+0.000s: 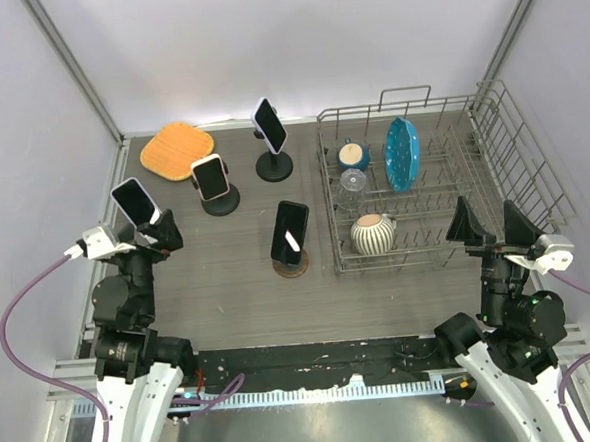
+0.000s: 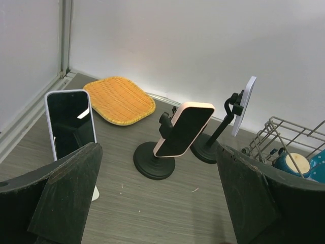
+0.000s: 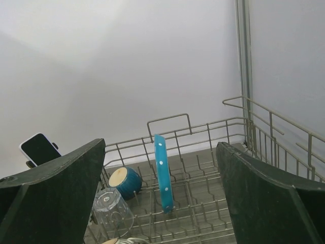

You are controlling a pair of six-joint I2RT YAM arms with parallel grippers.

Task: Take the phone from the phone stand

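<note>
The white-edged phone (image 2: 71,123) nearest me sits in its stand (image 2: 95,193) on the desk (image 2: 127,218), untouched, so I judge nothing is done yet. My left end effector (image 2: 158,168) hangs open and empty just beside it. My right end effector (image 3: 161,152) is open too, by the dish rack (image 1: 429,208).

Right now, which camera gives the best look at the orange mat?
Left wrist: the mat lies whole and close, its weave plain. The top view shows the mat whole but small, at the far left. The right wrist view misses it.
</note>
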